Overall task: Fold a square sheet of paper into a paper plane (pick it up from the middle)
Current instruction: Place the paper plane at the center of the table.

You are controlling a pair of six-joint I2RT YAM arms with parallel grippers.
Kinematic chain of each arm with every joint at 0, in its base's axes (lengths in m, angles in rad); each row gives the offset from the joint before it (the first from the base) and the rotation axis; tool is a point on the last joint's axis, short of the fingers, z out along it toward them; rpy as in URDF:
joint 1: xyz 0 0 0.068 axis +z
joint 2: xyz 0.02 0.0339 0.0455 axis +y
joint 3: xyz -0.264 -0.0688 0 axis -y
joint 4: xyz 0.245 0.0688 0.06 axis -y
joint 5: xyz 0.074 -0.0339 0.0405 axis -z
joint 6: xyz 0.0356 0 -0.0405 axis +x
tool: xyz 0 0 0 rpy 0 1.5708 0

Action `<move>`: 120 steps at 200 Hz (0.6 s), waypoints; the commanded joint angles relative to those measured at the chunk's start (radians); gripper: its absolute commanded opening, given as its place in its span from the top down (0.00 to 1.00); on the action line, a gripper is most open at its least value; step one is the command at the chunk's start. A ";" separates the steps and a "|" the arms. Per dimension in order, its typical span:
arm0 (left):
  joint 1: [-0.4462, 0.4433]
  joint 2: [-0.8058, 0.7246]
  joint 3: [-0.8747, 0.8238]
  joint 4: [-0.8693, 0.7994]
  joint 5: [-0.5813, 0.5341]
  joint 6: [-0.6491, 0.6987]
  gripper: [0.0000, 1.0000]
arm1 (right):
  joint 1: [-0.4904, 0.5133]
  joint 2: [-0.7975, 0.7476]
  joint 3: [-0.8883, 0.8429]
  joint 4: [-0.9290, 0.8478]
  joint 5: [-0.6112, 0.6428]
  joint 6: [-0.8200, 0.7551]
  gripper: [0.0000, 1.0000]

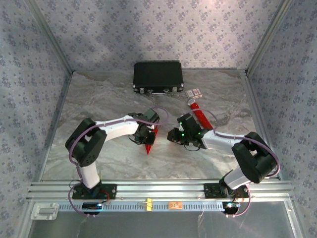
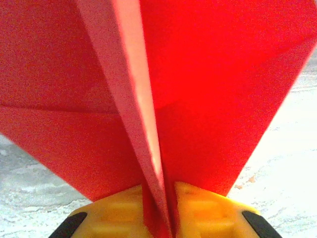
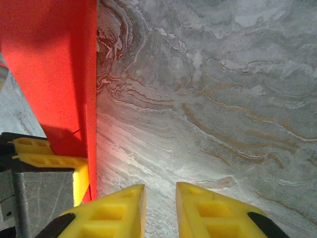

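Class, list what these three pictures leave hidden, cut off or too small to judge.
Paper plane, left wrist view: far end and sides cut off by the frame.
Paper plane, top external view: folds too small, upper part hidden by the left gripper.
Red tube, top external view: white end too small to make out.
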 commanded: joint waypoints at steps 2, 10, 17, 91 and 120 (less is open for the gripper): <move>-0.012 0.021 0.027 -0.043 -0.039 0.017 0.83 | -0.006 -0.009 -0.005 -0.015 -0.003 -0.021 0.76; -0.014 0.027 0.028 -0.044 -0.046 0.016 0.83 | -0.008 -0.010 -0.010 -0.015 -0.002 -0.020 0.76; -0.016 0.033 0.028 -0.047 -0.051 0.016 0.83 | -0.009 -0.013 -0.010 -0.014 -0.002 -0.021 0.76; -0.032 0.053 0.016 -0.036 -0.088 0.000 0.77 | -0.023 -0.049 -0.041 -0.016 0.009 -0.018 0.76; -0.034 0.061 0.012 -0.028 -0.106 -0.011 0.73 | -0.030 -0.071 -0.054 -0.023 0.018 -0.017 0.76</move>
